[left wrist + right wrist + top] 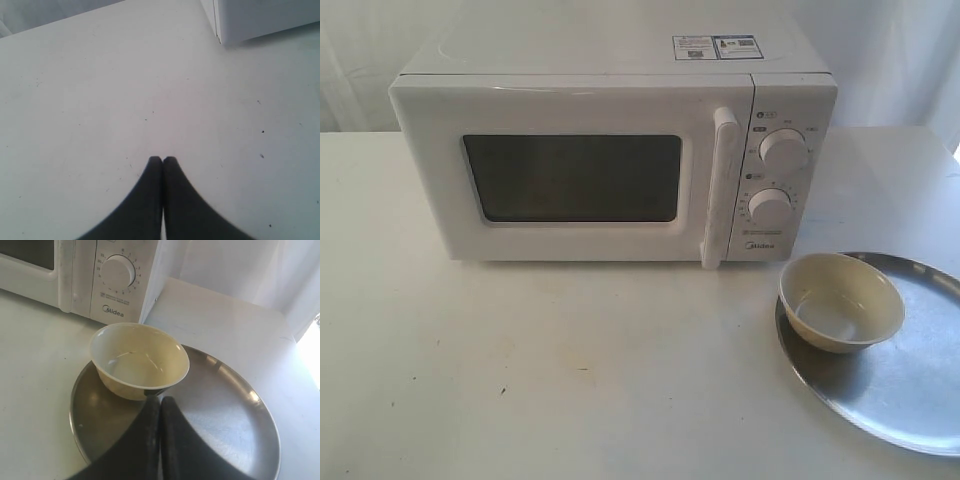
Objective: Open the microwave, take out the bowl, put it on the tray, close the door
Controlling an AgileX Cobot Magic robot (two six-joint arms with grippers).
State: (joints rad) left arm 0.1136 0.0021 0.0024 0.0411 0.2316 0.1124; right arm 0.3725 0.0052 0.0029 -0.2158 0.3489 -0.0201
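The white microwave (610, 160) stands at the back of the table with its door (570, 175) closed, the vertical bar handle (720, 187) beside the two dials. The cream bowl (840, 301) sits upright on the far-left part of the silver tray (910, 385), to the right in front of the microwave. In the right wrist view the bowl (140, 360) rests on the tray (230, 415), and my right gripper (160, 399) hangs shut and empty just short of its rim. My left gripper (162, 160) is shut over bare table, with a microwave corner (235, 25) beyond it. Neither gripper shows in the exterior view.
The white table (570, 370) stretches in front of the microwave. White curtains (900, 50) hang behind. The tray runs past the right edge of the exterior view.
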